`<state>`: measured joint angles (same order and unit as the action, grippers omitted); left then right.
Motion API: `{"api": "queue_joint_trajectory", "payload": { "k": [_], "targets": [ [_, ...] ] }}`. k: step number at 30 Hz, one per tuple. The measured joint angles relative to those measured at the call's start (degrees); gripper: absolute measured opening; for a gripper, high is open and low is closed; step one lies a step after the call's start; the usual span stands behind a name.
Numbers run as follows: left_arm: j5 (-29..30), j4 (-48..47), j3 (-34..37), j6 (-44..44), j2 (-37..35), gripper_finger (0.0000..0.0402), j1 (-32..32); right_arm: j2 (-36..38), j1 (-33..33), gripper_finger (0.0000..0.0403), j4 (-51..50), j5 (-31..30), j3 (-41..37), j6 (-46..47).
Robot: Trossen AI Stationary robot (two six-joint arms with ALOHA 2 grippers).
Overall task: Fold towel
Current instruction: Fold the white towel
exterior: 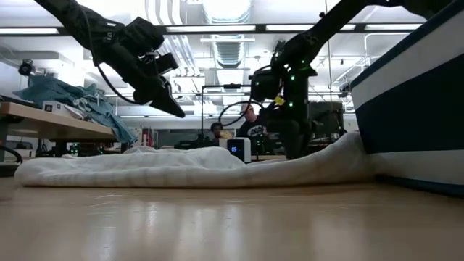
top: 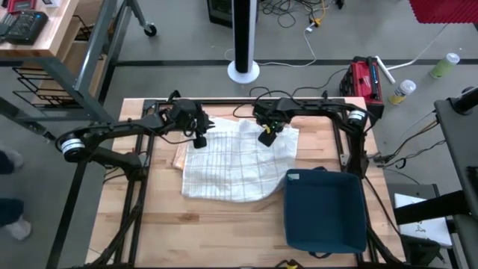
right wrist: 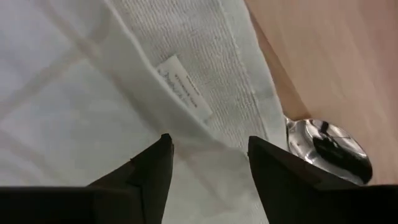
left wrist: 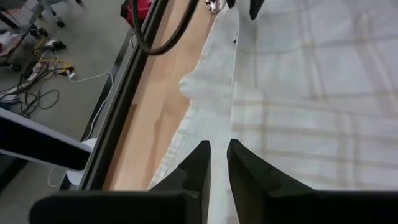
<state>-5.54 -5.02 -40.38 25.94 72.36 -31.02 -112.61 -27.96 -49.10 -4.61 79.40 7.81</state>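
Note:
A white towel (top: 235, 161) with faint checked lines lies spread and rumpled on the wooden table (top: 149, 224), resting on its underside. My left gripper (top: 200, 140) hangs above the towel's far left edge (left wrist: 199, 93), tilted down. It is clear of the cloth in the low view (exterior: 170, 105), and its fingers (left wrist: 217, 152) are a narrow gap apart with nothing between them. My right gripper (top: 267, 137) points down over the towel's far right part. It is half open over the hem, beside a sewn label (right wrist: 183, 87). My right gripper stands low over the towel's hem near the label, fingers pointing down. The towel's bulge hides the tips in the low view (exterior: 293, 148), so I cannot tell whether they touch the cloth.
A dark blue bin (top: 325, 209) stands at the near right, its wall (exterior: 406, 94) against the towel's right end. A shiny metal spoon lies on the wood beside the hem. People sit in the room beyond (exterior: 217, 134). Bare wood lies along the near edge.

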Motion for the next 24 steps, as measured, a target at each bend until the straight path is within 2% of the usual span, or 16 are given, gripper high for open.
{"api": "queue_joint_trajectory", "payload": {
  "k": [6, 8, 13, 15, 17, 20, 24],
  "targets": [
    [0.3, -0.1, 0.0, 0.1, 0.0, 0.0037, 0.1, -1.1, 0.2, 0.0174, -1.5, 0.1, 2.2, -3.1],
    [2.1, 0.0, 0.0, 0.5, 0.0, 0.0038, 0.1, -0.7, 0.2, 0.0150, -2.2, 0.1, 2.6, -4.1],
    [10.9, -0.1, 0.0, 0.5, -0.1, 0.0043, 0.0, -0.5, 0.2, 0.0061, -2.1, 0.1, 4.2, -6.4],
    [11.6, -0.1, 0.0, 0.5, -0.1, 0.0044, 0.0, -0.5, 0.2, 0.0025, -2.0, 0.1, 4.3, -7.8],
    [11.6, -0.1, 0.0, 0.4, -0.1, 0.0045, 0.0, -0.5, 0.2, 0.0007, -2.1, 0.1, 4.3, -9.1],
    [11.6, -0.1, 0.0, 0.2, -0.1, 0.0042, 0.1, -0.4, 0.2, 0.0024, -2.0, 0.1, 4.3, -10.4],
    [11.6, 0.0, 0.0, -0.9, -0.1, 0.0037, 0.1, -0.4, 0.2, 0.0085, -1.9, 0.2, 4.4, -11.3]
  ]
}}
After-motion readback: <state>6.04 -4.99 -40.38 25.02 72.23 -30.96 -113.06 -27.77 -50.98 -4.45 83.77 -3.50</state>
